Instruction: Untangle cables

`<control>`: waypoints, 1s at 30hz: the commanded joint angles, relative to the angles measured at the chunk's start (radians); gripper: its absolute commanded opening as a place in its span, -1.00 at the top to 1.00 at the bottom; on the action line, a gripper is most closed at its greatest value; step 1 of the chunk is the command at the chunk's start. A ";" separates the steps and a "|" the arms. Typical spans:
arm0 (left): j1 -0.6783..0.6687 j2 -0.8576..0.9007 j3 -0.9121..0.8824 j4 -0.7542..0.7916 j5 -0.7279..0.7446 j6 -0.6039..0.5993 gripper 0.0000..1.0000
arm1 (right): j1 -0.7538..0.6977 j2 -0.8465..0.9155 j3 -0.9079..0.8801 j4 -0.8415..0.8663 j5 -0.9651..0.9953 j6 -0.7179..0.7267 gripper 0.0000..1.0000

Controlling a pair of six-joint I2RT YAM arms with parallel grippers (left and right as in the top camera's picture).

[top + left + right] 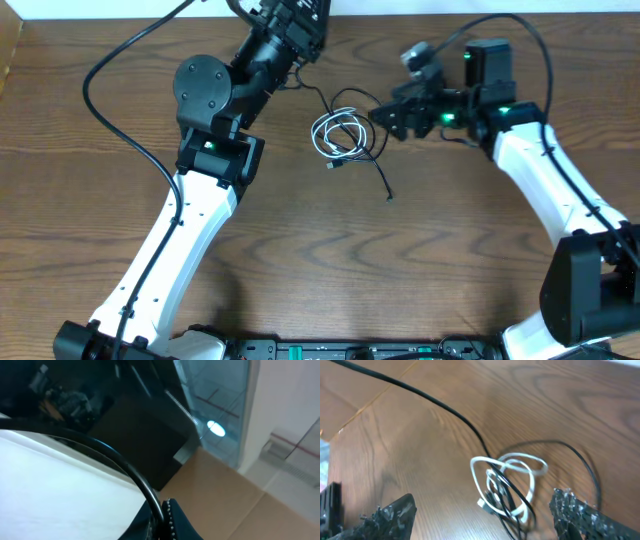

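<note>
The right gripper (484, 502) stands with its jaws wide apart. In the right wrist view its two dark fingers (395, 512) sit at the bottom corners and close on nothing. The tangle lies on the wood between and just ahead of them. There the white cable (522, 456) is coiled in several small overlapping loops, and the black cable (555, 443) threads through those loops and arcs out in a wider bow on the side toward the right-hand finger. A small pale plug shows at the near edge of the coil. One black strand leaves the tangle and rises off the table (330, 260) toward the upper left of that view. From overhead, the coil sits near the middle of the table, just beside the right gripper's tips but not touching them. A black tail trails from it toward the front of the table and ends free on the wood. The right arm (540, 170) reaches in from the front right corner. The left gripper (292, 22) is up at the far edge of the table, well apart from the coil, at the end of the left arm (190, 230). Its jaws are shut, though overhead it is a dark mass, and the left wrist view is blurred, showing mainly a thick black cord (125, 467).
</note>
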 commanded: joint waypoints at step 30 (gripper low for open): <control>0.084 -0.092 0.022 -0.056 0.070 -0.386 0.85 | 0.157 0.205 0.012 0.758 0.142 0.323 0.98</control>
